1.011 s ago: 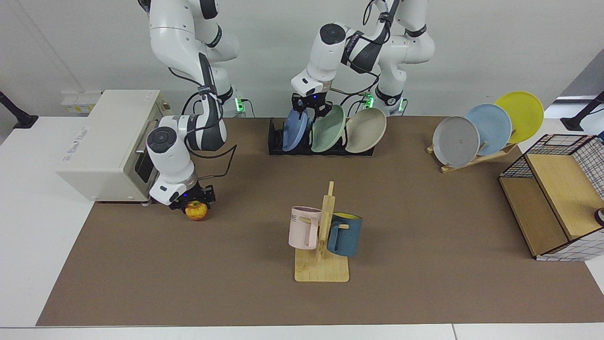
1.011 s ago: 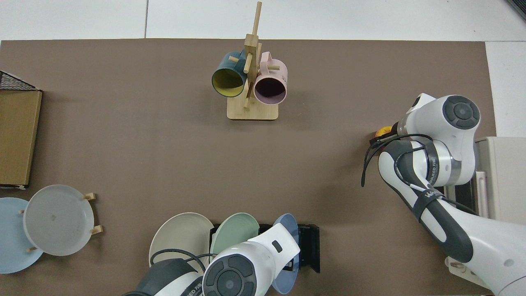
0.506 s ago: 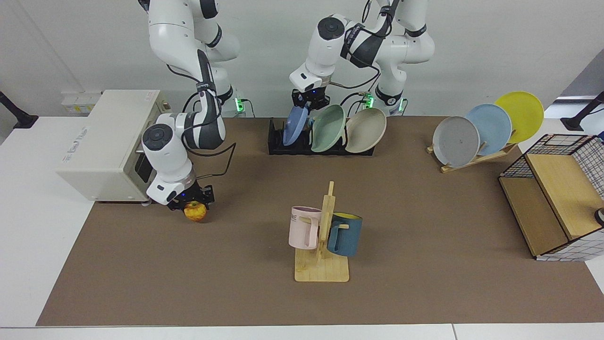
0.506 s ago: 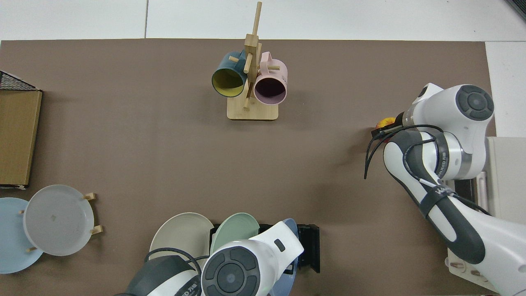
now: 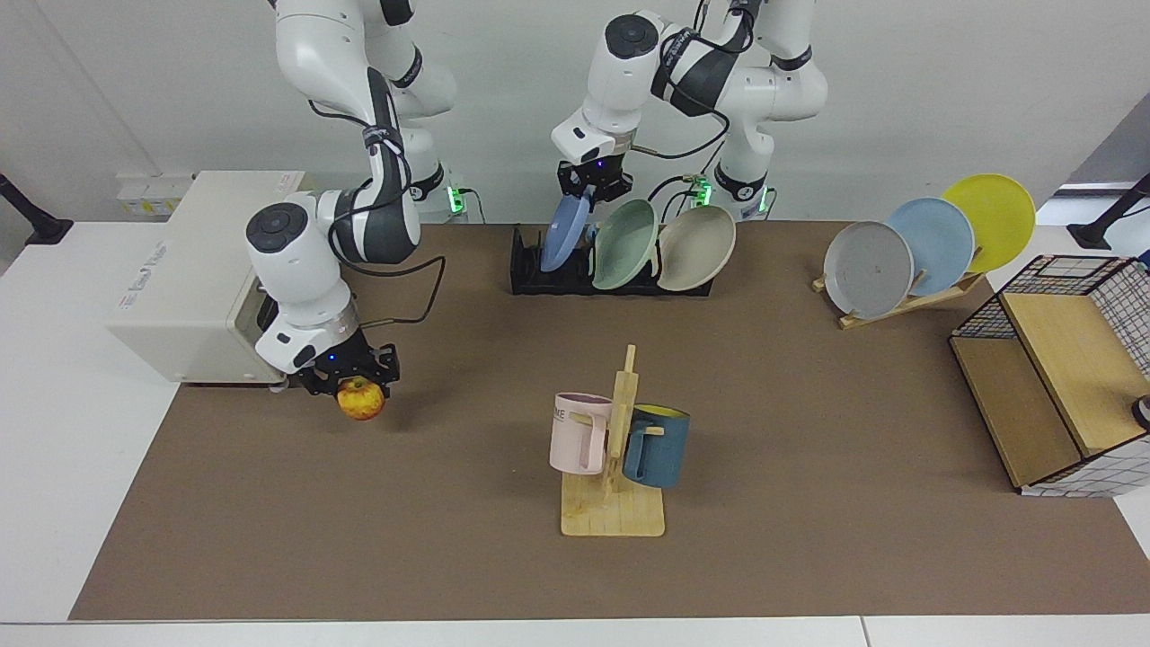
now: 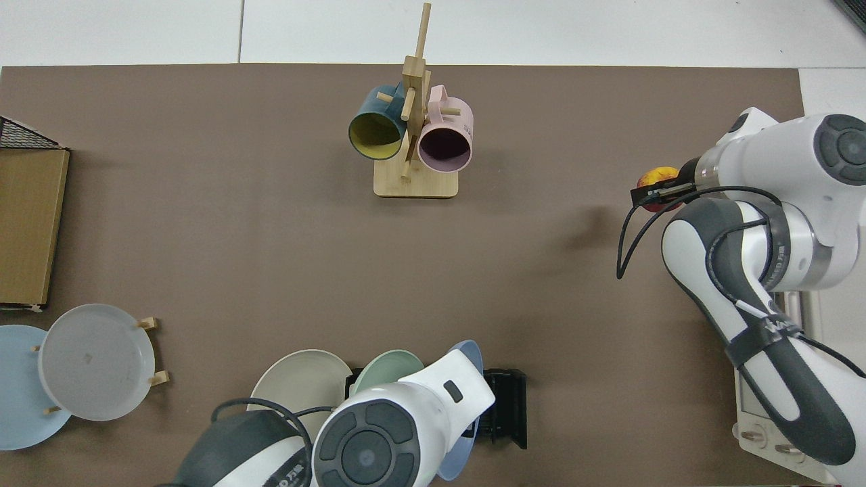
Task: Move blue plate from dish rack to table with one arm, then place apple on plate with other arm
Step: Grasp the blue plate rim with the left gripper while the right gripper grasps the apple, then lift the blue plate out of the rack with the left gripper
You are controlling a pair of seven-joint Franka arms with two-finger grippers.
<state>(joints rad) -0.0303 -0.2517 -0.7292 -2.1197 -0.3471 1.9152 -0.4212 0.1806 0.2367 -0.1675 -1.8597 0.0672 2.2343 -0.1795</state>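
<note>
My left gripper (image 5: pixel 587 190) is shut on the top rim of the blue plate (image 5: pixel 562 234), which hangs tilted with its lower edge just over the dish rack (image 5: pixel 530 284). From above, the plate (image 6: pixel 471 353) shows partly under the left wrist, beside the rack (image 6: pixel 509 406). My right gripper (image 5: pixel 357 384) is shut on the apple (image 5: pixel 361 402) and holds it a little above the table (image 5: pixel 809 404), in front of the beige oven. The apple (image 6: pixel 653 178) peeks out past the right gripper (image 6: pixel 659 191) in the top view.
A sage-green plate (image 5: pixel 626 244) and a cream plate (image 5: pixel 697 248) lean in the rack. A wooden mug tree (image 5: pixel 618 449) with two mugs stands mid-table. A wooden stand (image 5: pixel 907 301) holds three plates at the far side; a wire crate (image 5: pixel 1060 359) and a beige oven (image 5: pixel 189 270) flank the table.
The left gripper has risen, drawing the blue plate up out of the rack slots. The right gripper has lifted the apple off the table and carried it slightly toward the table's near edge.
</note>
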